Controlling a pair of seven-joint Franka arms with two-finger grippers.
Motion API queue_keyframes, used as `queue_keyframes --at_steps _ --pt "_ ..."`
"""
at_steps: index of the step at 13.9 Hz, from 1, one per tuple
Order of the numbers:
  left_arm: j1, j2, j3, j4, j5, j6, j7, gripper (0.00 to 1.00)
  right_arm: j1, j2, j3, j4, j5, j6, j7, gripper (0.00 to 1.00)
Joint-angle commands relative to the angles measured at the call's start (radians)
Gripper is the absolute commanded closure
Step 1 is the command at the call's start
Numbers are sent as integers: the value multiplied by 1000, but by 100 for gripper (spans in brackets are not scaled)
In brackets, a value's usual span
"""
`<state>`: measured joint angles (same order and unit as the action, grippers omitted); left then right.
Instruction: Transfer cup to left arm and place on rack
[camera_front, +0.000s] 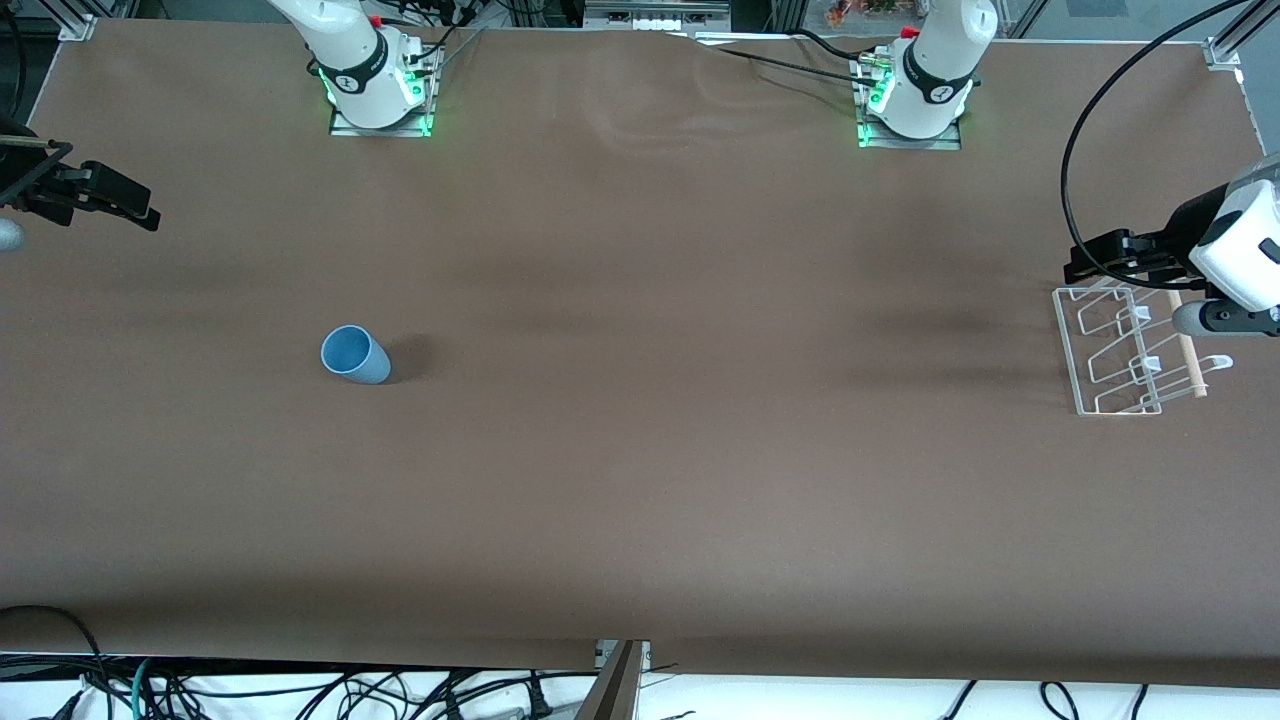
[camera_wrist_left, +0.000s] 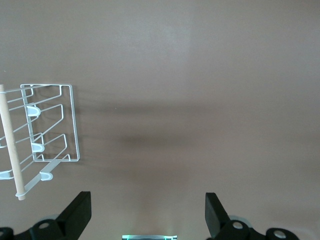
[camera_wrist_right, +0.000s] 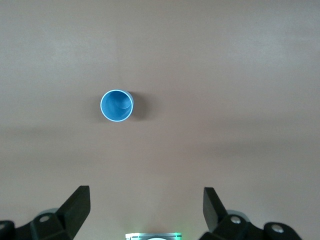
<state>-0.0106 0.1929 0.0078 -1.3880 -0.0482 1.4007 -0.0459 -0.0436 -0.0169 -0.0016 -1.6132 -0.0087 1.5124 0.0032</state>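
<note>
Cup (camera_front: 355, 355), light blue and upright with its mouth up, stands on the brown table (camera_front: 640, 480) toward the right arm's end, well apart from the rack (camera_front: 1120, 350) at the left arm's end. The right gripper (camera_front: 125, 205) hangs over the table edge at its own end, fingers spread wide and empty. The left gripper (camera_front: 1095, 262) hovers well above the rack and slightly to its side, fingers likewise apart, holding nothing.
</note>
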Motion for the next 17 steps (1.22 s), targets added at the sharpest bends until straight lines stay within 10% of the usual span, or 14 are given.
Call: queue_keyframes --at_steps 1,17 --pt "1 13 -2 27 24 -3 28 0 10 8 -5 21 -2 -17 12 0" --pt "3 13 0 27 22 -3 28 0 11 25 -5 19 -4 -12 0 0"
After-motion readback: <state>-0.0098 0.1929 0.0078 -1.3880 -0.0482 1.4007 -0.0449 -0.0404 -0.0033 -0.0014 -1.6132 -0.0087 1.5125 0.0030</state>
